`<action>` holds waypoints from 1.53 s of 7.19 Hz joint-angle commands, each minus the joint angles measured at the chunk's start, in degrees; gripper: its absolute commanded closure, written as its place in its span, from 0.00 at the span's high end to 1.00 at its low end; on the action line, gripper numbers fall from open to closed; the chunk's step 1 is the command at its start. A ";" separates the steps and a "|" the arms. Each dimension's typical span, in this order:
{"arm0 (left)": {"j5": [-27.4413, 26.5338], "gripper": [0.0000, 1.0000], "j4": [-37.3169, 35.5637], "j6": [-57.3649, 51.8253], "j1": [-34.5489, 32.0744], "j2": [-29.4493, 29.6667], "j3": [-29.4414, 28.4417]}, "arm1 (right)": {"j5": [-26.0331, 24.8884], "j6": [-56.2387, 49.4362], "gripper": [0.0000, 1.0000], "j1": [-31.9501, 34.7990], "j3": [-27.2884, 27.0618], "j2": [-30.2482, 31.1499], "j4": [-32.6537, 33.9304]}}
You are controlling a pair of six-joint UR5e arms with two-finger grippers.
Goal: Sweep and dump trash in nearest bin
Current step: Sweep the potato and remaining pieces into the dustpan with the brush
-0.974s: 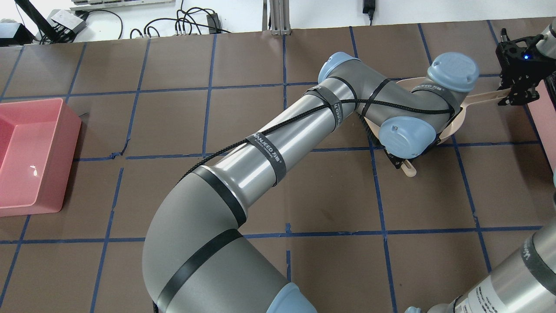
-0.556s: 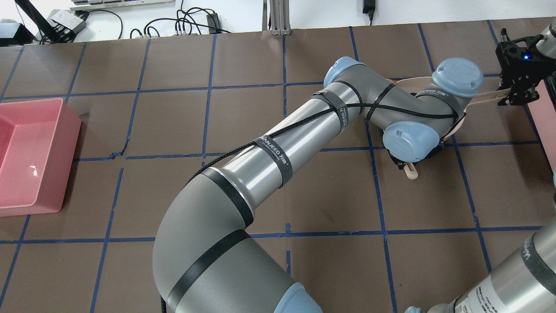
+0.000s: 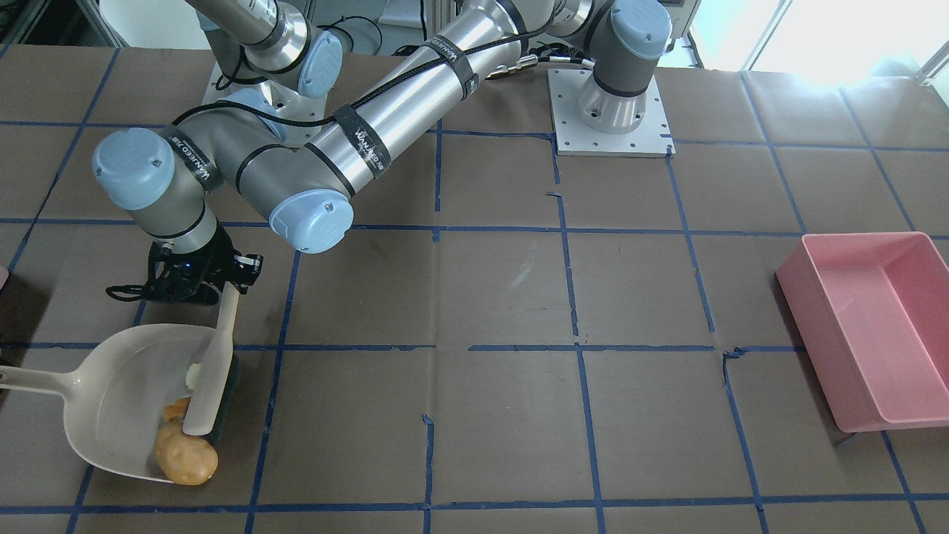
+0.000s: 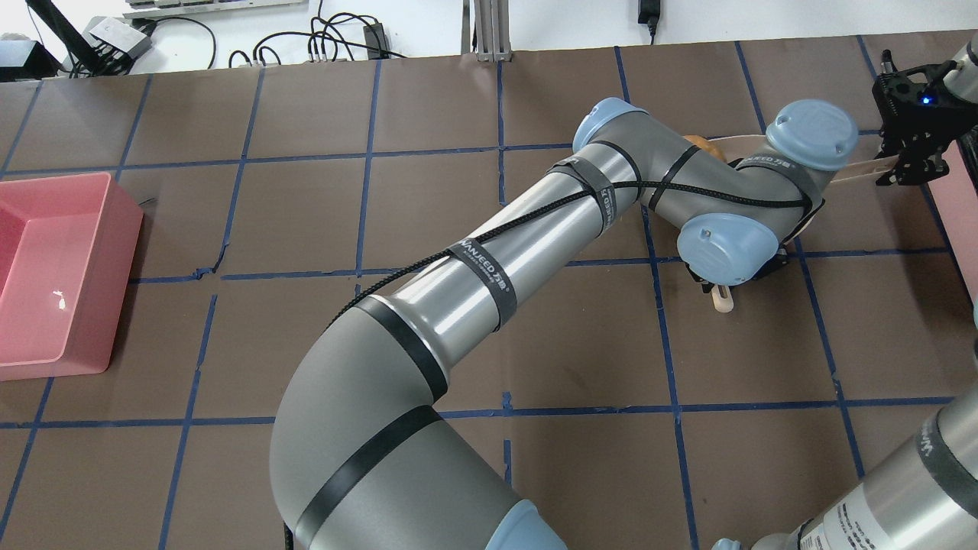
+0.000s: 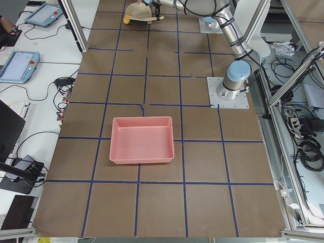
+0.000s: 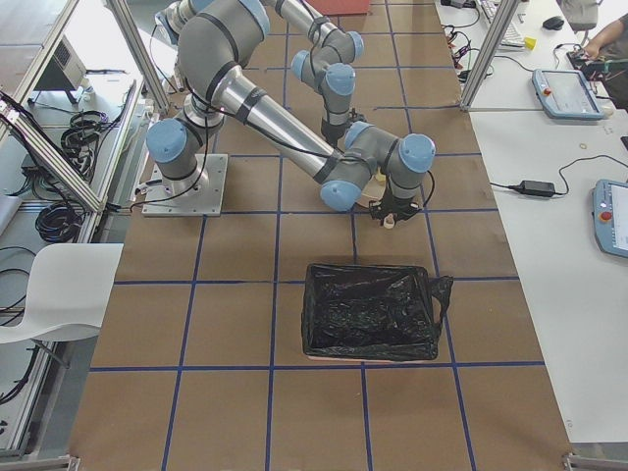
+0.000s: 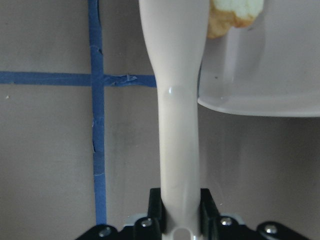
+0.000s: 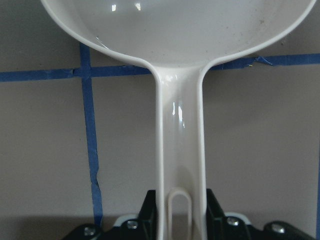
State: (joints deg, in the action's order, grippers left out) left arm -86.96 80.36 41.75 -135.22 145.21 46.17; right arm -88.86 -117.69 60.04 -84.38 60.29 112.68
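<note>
Front-facing view: your left gripper (image 3: pixel 226 285) clamps the brush (image 3: pixel 210 380), its head beside trash (image 3: pixel 185 461) at the dustpan (image 3: pixel 111 393) mouth. Your right gripper (image 8: pixel 181 205) is closed on the dustpan handle.

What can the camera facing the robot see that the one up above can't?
Only the front-facing view shows the pale yellow chunk lying in the dustpan, beside the brush. Only the overhead view shows the right gripper, jaws shut on the dustpan's handle. Both show the pink bin and the left arm.
</note>
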 commanded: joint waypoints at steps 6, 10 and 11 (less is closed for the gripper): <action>-8.47 0.00 0.05 -19.50 -2.41 0.60 0.41 | 0.00 0.00 0.00 -0.01 0.00 0.00 0.09; -12.00 0.00 -0.12 -39.08 -3.12 0.42 1.37 | 0.26 0.00 0.00 -0.01 0.09 -0.18 0.09; -12.00 0.00 -0.12 -40.94 -3.12 -0.19 1.55 | 0.79 0.00 0.00 -0.01 0.09 -0.26 0.09</action>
State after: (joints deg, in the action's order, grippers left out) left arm -98.85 80.28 4.59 -138.31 145.54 47.37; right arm -88.53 -117.69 60.03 -84.29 60.12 112.77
